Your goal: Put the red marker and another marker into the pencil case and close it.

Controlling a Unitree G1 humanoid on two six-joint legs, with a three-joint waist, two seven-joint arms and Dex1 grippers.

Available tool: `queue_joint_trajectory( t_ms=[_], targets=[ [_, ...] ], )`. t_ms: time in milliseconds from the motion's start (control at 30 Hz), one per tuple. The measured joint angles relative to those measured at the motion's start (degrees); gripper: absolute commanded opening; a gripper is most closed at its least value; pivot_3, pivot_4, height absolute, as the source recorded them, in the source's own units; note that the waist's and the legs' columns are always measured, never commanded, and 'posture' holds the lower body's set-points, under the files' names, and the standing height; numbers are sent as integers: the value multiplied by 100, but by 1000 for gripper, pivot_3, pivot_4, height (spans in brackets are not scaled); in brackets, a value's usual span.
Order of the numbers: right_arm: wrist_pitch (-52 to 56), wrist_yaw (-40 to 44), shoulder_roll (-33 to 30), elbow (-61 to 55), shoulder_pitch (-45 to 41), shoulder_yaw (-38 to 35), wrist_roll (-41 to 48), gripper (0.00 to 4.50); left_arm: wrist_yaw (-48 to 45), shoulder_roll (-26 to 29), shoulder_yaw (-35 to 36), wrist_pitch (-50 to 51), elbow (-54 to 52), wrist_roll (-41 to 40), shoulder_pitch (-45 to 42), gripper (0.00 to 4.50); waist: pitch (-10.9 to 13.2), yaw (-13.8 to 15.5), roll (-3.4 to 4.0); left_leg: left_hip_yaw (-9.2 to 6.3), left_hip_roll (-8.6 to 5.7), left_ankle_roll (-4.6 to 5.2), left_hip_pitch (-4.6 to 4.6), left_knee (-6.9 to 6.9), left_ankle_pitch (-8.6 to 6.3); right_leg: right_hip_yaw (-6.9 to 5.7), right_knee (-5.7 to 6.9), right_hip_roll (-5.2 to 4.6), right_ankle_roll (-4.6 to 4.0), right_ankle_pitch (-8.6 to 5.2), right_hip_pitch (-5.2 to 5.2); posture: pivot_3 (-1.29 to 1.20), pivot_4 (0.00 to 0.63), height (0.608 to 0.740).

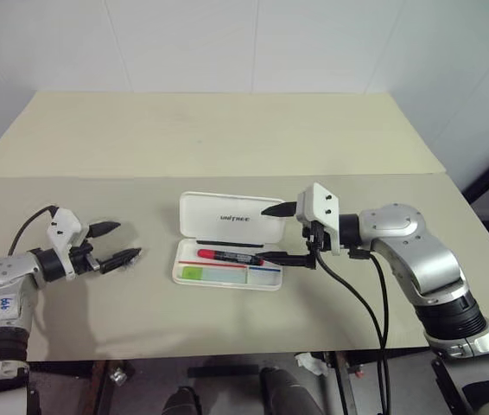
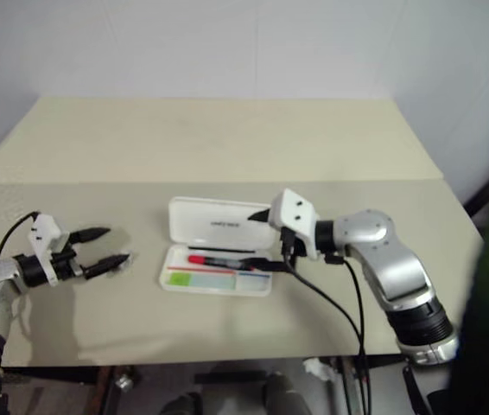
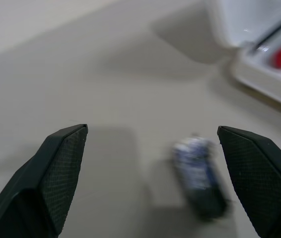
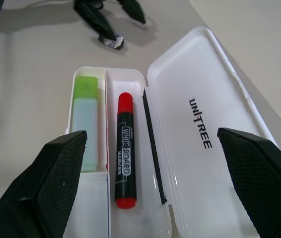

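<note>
Only the red marker looks home already. Out left, the left gripper (image 1: 115,243) hangs over the table (image 1: 227,138), fingers spread, holding nothing. In the open pencil case (image 1: 227,216), the lime-green item (image 4: 85,124) and red marker (image 4: 125,148) lie side by side. On the right, the right gripper (image 1: 272,232) gapes empty, but the marker by the left gripper must go in before closing the lid.
</note>
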Motion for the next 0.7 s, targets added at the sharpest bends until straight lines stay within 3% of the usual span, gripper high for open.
queue_joint_trajectory(
  t_ms=[267, 667, 700],
  targets=[
    [-14, -41, -43, -27, 50, -6, 2, 4463, 174, -6, -71, 719, -697, -75, 510, 4500, 0, 24, 0, -1, -1, 0, 2, 12, 0, 1, 3, 0, 0, 0, 6, 0, 150, 740],
    [-320, 124, -409, 110, 397, -253, 83, 4500, 609, -24, -270, 1034, -631, 52, 175, 570, 0, 116, 0, 0, -2, 0, 6, 13, 0, 1, 3, 0, 1, 1, 8, 0, 150, 740],
    [-385, 162, -438, 123, 475, -277, 124, 4500, 563, -24, -291, 984, -571, 55, 138, 402, 0, 138, 0, 1, -2, 0, 6, 12, 0, 1, 2, 0, 1, 1, 8, 0, 150, 740]
  ],
)
